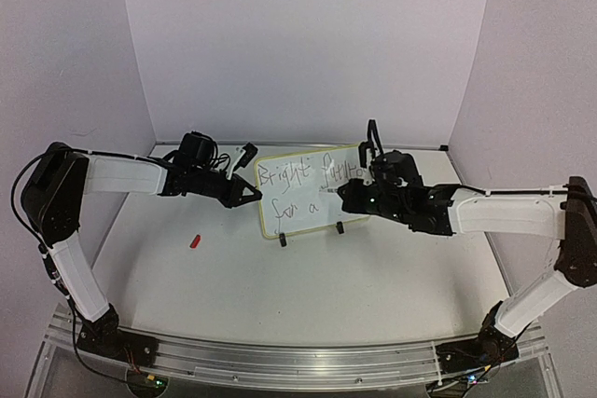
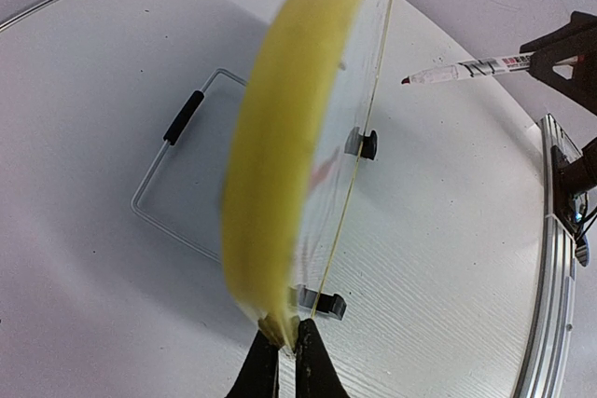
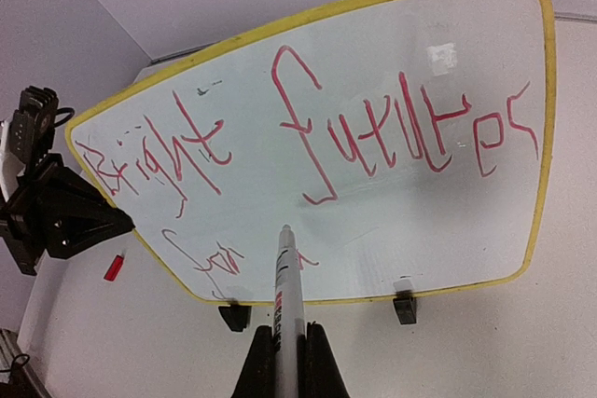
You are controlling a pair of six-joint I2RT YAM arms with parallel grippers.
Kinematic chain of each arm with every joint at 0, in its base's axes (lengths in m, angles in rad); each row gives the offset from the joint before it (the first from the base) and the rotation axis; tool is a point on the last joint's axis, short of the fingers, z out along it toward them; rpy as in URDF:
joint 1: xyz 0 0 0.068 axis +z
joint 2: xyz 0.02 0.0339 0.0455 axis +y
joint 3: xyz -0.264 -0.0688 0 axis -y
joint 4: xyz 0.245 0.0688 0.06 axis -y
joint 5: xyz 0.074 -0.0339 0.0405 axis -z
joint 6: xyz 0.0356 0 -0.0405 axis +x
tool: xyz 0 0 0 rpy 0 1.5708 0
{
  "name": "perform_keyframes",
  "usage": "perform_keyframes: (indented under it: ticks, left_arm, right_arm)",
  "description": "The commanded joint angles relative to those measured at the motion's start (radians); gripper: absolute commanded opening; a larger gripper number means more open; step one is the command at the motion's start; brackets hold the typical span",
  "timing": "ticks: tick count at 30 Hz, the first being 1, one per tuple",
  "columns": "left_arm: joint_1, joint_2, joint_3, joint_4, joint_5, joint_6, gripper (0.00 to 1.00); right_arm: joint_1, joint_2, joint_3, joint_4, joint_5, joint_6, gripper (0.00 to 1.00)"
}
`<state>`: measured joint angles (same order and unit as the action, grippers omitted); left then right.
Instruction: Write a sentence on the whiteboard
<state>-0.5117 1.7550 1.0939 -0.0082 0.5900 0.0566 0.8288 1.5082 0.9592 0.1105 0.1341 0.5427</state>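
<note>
Yellow-rimmed whiteboard (image 3: 392, 221) stands mid-table (image 1: 233, 286) on two black feet (image 3: 404, 308). It looks light, stiff and tippy, so its side edge is the best place to hold. The left gripper (image 2: 284, 342) pinches that edge. The right gripper (image 3: 284, 337) squeezes the pen (image 3: 287, 277), tip by the red sentence (image 1: 280, 176).

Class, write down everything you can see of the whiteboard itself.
The whiteboard is a small glossy white rectangle with rounded corners and a yellow rim, propped on two black clip feet and a wire stand. Red handwriting runs across it. The left gripper pinches its edge; a marker points at its face.
</note>
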Motion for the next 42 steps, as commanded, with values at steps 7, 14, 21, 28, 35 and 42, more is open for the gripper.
perform_keyframes:
  ticks: [7, 14, 21, 28, 35, 42]
  left_arm:
    - [0.009, -0.006, 0.031, -0.050, -0.087, 0.040, 0.00]
    - [0.008, -0.006, 0.032, -0.050, -0.089, 0.043, 0.00]
    - [0.009, -0.005, 0.031, -0.049, -0.089, 0.043, 0.00]
    - [0.008, -0.002, 0.034, -0.050, -0.088, 0.043, 0.00]
    - [0.009, 0.002, 0.038, -0.052, -0.086, 0.043, 0.00]
    - [0.009, 0.001, 0.038, -0.055, -0.087, 0.045, 0.00]
  right_arm:
    - [-0.005, 0.067, 0.070, 0.006, 0.046, -0.032, 0.00]
    - [-0.006, 0.096, 0.062, -0.007, 0.055, -0.022, 0.00]
    - [-0.004, 0.092, 0.016, -0.011, 0.036, 0.013, 0.00]
    - [-0.005, 0.107, -0.017, -0.011, 0.018, 0.041, 0.00]
    - [-0.004, 0.129, -0.012, -0.011, 0.005, 0.052, 0.00]
    - [-0.005, 0.150, -0.006, -0.011, 0.005, 0.059, 0.00]
